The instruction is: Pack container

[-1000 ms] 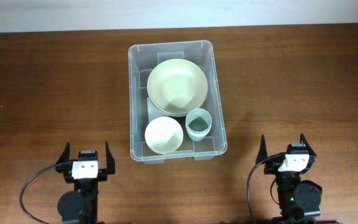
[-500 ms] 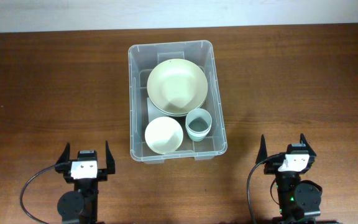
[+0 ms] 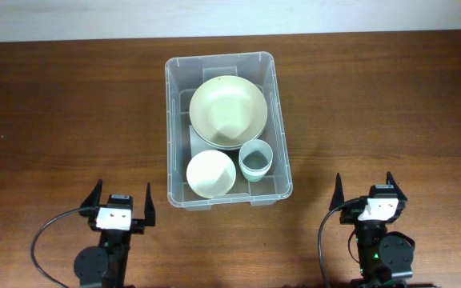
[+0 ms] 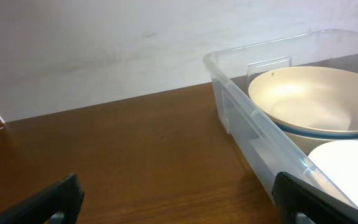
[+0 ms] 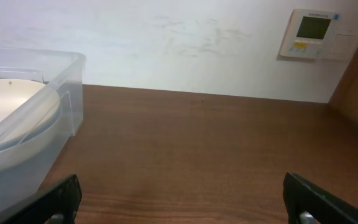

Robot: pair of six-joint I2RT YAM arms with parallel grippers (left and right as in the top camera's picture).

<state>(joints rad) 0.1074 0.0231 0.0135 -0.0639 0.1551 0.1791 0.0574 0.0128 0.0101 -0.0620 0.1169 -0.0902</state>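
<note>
The clear container point(image 3: 171, 128) stands at the table's middle. It holds a large cream bowl point(image 3: 227, 110) at the far end, a small white bowl point(image 3: 210, 173) at the near left and a small pale cup point(image 3: 255, 158) at the near right. My left gripper point(image 3: 122, 206) is open and empty, near the front edge, left of the container. My right gripper point(image 3: 368, 190) is open and empty, near the front edge, to the container's right. The left wrist view shows the container's wall point(image 4: 247, 118) and the large bowl point(image 4: 316, 99). The right wrist view shows its corner point(image 5: 67, 87).
Brown wooden table point(image 3: 62, 120) around the container. A white wall runs behind the table, with a wall thermostat point(image 5: 314, 33) in the right wrist view.
My left gripper has shifted slightly right. The right gripper and the container's contents have not moved.
</note>
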